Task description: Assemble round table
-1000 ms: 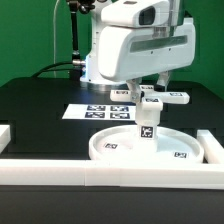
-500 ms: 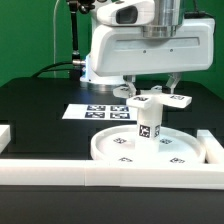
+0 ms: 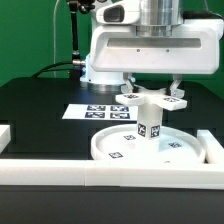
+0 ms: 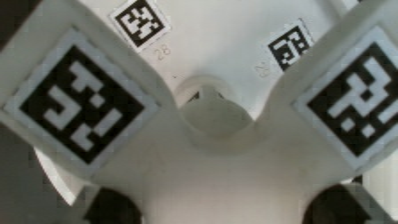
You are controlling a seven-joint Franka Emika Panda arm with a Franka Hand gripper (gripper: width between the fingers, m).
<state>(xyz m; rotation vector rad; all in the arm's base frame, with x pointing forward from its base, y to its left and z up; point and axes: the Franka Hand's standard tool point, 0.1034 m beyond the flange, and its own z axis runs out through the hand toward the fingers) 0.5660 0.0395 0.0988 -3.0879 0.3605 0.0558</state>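
Holding the flat white cross-shaped plastic piece [image 3: 152, 97] in my jaws over the short white cylinder [image 3: 149, 127], standing on the rimmed round disc [image 3: 115, 146]; next, I judge, calls for opening my jaws and rising off it.

A green wall [image 3: 30, 35] rises behind the black table [image 3: 40, 105], edged by white border bars [image 3: 110, 170].

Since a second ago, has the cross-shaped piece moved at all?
Yes. The cross-shaped piece has turned in place atop the short cylinder. Judged against the marker board, it has neither risen nor shifted sideways over the cylinder.
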